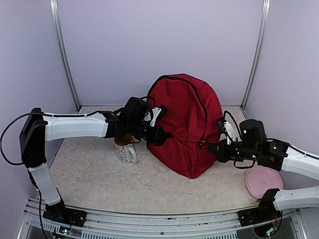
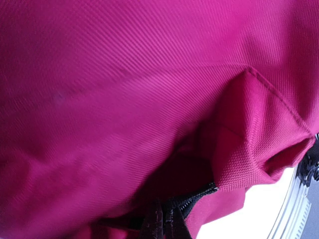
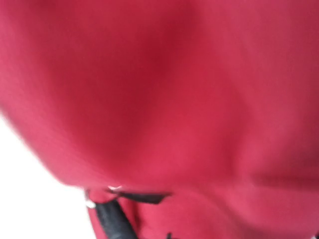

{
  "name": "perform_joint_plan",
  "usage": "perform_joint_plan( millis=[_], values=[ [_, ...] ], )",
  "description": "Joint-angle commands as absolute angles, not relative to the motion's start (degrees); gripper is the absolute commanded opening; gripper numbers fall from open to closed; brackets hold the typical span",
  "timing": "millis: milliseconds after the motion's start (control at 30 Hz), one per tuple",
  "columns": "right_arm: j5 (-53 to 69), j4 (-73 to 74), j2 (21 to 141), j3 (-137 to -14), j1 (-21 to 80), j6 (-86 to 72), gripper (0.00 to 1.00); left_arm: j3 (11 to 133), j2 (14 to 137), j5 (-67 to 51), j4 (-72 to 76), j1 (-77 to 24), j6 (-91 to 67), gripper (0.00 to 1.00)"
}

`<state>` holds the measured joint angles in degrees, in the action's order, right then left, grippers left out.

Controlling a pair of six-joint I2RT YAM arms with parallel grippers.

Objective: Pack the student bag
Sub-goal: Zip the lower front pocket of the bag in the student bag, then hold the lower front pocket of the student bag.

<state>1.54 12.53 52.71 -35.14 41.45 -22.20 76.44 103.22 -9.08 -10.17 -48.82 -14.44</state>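
The student bag (image 1: 184, 119), a big dark red backpack with black zippers, stands upright in the middle of the table. My left gripper (image 1: 160, 135) is at its lower left side. In the left wrist view its dark fingertips (image 2: 158, 226) are shut on a fold of the bag's red fabric (image 2: 124, 99), right beside a black zipper (image 2: 199, 196). My right gripper (image 1: 212, 148) presses against the bag's lower right side, close to a zip pull (image 1: 202, 144). The right wrist view is blurred and filled with red fabric (image 3: 174, 89). A black pull strap (image 3: 112, 221) lies left of the shut jaws, and what they pinch is hidden.
A white patterned mug (image 1: 125, 151) stands under my left forearm, just left of the bag. A pink plate (image 1: 264, 181) lies at the near right, beside my right arm. Lilac walls and metal posts close in the back and sides.
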Motion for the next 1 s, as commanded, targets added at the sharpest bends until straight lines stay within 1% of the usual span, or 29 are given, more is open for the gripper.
perform_joint_plan(
  millis=[0, 100, 133, 267, 333, 433, 467, 500, 567, 633, 667, 700, 800, 867, 967],
  values=[
    [11.35, 16.19, 54.08, -37.19, 40.96, -16.65, 0.0, 75.18, 101.08, -8.52, -12.36, -51.76, -11.38, 0.0],
    [16.96, 18.56, 53.72, -41.42, 42.06, -11.65, 0.01, 76.58, 101.86, -10.18, -12.27, -54.99, -10.23, 0.0],
    [18.13, 19.08, 52.48, -42.76, 42.76, -9.87, 0.02, 76.9, 102.06, -10.82, -12.03, -55.05, -10.66, 0.0],
    [27.41, 16.72, 46.95, -45.74, 46.46, -4.09, 0.19, 78.69, 102.91, -11.14, -12.07, -55.02, -10.0, 0.0],
    [26.63, 15.56, 46.92, -46.76, 49.64, -2.3, 0.26, 79.7, 103.07, -11.66, -12.23, -55.06, -9.21, 0.0],
    [19.67, 14.59, 50.91, -48.77, 55.02, 1.81, 0.33, 81.17, 103.02, -11.69, -13.13, -55.47, -7.5, 0.0],
    [15.4, 15.09, 53.28, -50.02, 56.33, 3.88, 0.33, 81.68, 103.04, -11.61, -13.56, -55.58, -6.78, 0.0],
    [10.74, 15.89, 56.6, -51.24, 57.25, 6.21, 0.36, 81.93, 102.89, -11.57, -14.02, -55.69, -6.09, 0.0],
    [0.32, 17.09, 60.99, -54.01, 57.87, 10.68, 0.37, 82.0, 102.57, -11.79, -14.39, -55.78, -5.58, 0.0],
    [-9.68, 16.82, 64.6, -55.14, 57.88, 15.59, 0.36, 81.99, 102.4, -12.06, -14.68, -55.81, -5.17, 0.0],
    [-12.35, 16.46, 66.27, -55.49, 57.9, 18.58, 0.37, 81.93, 102.39, -11.94, -14.9, -55.81, -5.04, 0.0],
    [-14.31, 16.18, 67.58, -55.75, 57.85, 21.2, 0.4, 81.96, 102.26, -11.78, -15.06, -55.74, -4.95, 0.0],
    [-18.23, 15.75, 70.59, -56.01, 57.87, 28.79, 0.54, 81.91, 102.23, -11.94, -15.12, -55.55, -4.85, 0.0],
    [-20.56, 15.56, 71.94, -56.09, 57.84, 31.67, 0.57, 82.0, 102.26, -12.2, -15.2, -55.55, -4.76, 0.0],
    [-23.52, 15.31, 72.99, -55.13, 57.76, 34.9, 0.57, 82.0, 102.12, -12.63, -15.18, -55.46, -4.54, 0.0]
  ],
)
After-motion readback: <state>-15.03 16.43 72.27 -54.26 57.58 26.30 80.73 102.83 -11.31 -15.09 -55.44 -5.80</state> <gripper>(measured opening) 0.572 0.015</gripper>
